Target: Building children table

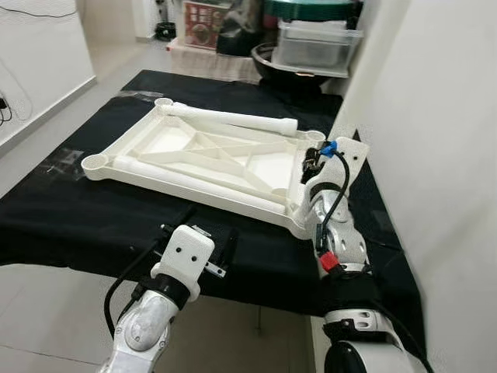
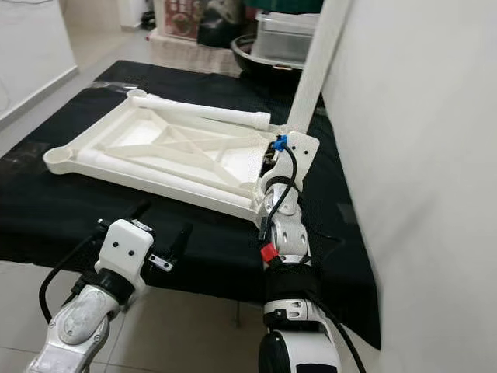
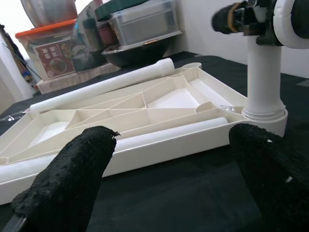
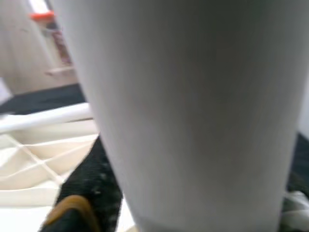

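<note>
- Jaws of the right gripper (image 2: 273, 159) clamp an upright white leg (image 2: 317, 58), which stands in the near right corner socket of the tabletop (image 1: 202, 155).
- Jaws of the left gripper (image 3: 169, 183) are spread wide — holding nothing — well above the black desk (image 1: 93, 225), just in front of the tabletop's near edge.
- White tabletop lies underside up on the desk, its ribs showing.
- Two loose legs rest on it — one (image 1: 233, 119) along the far edge, one (image 1: 194, 180) along the near edge.
- Storage bins (image 1: 314, 43) stand beyond the desk.
</note>
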`<state>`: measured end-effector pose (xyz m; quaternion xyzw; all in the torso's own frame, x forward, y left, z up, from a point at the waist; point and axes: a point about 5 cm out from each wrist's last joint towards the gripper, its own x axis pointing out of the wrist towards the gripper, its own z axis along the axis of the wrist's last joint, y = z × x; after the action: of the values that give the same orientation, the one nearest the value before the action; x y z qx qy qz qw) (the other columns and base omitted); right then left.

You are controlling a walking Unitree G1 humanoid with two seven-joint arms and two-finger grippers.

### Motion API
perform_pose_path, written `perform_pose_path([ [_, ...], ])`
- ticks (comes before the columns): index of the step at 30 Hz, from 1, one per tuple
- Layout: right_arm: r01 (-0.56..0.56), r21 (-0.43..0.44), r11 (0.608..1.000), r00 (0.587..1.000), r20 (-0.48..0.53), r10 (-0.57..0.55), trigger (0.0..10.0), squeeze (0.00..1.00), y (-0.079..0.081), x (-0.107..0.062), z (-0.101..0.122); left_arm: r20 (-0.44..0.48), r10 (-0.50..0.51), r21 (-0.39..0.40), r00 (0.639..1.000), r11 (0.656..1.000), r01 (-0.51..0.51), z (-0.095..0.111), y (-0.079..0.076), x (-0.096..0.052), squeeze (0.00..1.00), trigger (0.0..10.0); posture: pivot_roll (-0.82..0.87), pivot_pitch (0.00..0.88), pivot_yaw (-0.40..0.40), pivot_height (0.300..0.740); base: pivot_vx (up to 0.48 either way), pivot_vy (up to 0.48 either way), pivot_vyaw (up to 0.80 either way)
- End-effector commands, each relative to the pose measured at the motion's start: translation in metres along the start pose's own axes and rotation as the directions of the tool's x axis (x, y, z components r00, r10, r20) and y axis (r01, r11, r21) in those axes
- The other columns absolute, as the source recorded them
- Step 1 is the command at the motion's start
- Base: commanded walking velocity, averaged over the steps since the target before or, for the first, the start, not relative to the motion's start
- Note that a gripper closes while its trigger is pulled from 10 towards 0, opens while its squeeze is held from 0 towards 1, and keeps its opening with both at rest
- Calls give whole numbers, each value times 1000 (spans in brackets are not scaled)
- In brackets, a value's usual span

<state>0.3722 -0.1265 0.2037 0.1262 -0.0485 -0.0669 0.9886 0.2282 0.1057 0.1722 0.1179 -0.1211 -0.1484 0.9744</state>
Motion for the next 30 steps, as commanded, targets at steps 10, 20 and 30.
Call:
perform_pose_path([
  [10,-766,104,635,624,-116,773,10000,0,0,-11,0,-12,-17,4,1000,1000,17,-4,-4,-2,0,10000,110,29,-104,740,0,0,0],
  [20,-982,93,166,137,-263,955,5412,0,13,-33,-3,-12,-12,4,1000,1000,12,-4,-6,-4,0,10000,122,33,-112,740,0,0,0],
  [30,-837,-52,545,540,-243,806,0,0,20,1,-8,-13,-7,11,1000,1000,7,-3,-3,-5,0,10000,127,34,-114,740,0,0,0],
])
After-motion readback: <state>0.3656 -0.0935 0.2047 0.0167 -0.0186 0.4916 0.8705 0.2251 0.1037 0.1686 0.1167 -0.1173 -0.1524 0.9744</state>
